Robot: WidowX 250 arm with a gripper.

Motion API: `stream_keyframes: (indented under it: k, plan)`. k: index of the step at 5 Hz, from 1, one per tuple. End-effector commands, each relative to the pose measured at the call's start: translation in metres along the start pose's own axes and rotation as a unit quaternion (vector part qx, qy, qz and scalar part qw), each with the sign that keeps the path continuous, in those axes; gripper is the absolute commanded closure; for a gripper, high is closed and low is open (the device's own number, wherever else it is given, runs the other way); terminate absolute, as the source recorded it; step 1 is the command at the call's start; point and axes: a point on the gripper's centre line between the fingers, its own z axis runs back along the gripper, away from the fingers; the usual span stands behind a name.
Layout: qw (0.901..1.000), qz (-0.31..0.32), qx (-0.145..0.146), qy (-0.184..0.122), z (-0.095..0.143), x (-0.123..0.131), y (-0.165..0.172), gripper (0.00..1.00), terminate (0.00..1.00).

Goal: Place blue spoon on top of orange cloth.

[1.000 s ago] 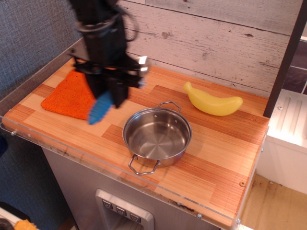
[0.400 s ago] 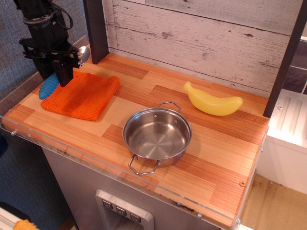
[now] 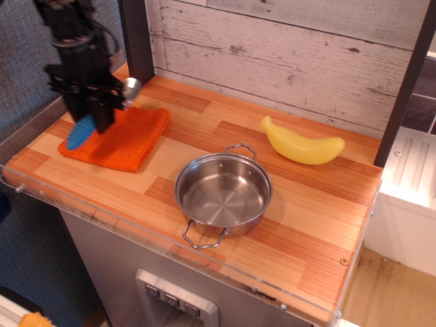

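The black gripper (image 3: 95, 112) hangs over the back left corner of the wooden worktop (image 3: 306, 218). It is clamped on the blue spoon (image 3: 95, 117), pinching it around the middle. The blue handle sticks out low on the left and the shiny bowl pokes out up on the right, so the spoon is tilted. The spoon is above the orange cloth (image 3: 126, 139). I cannot tell if its handle tip touches the cloth. The cloth lies flat near the left edge of the worktop. A steel pot (image 3: 223, 196) sits near the front edge, in the middle. A yellow banana (image 3: 302, 145) lies toward the back right corner, well apart from the cloth.
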Motion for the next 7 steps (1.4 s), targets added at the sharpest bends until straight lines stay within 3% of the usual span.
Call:
stream_keyframes:
  k: [1, 3, 4, 5, 7]
  plan:
    - [0.9998, 0.014, 0.011, -0.008, 0.010, 0.002, -0.004, 0.00, 0.00]
    - [0.9998, 0.014, 0.007, 0.010, 0.011, -0.006, -0.009, 0.00, 0.00]
    - [0.9999, 0.006, 0.010, 0.001, 0.029, -0.012, -0.022, 0.00, 0.00]
    - [0.9992, -0.011, 0.011, -0.036, 0.059, -0.018, -0.056, 0.00, 0.00]
    - [0.9971, -0.052, -0.010, -0.055, 0.066, -0.022, -0.101, 0.00, 0.00]
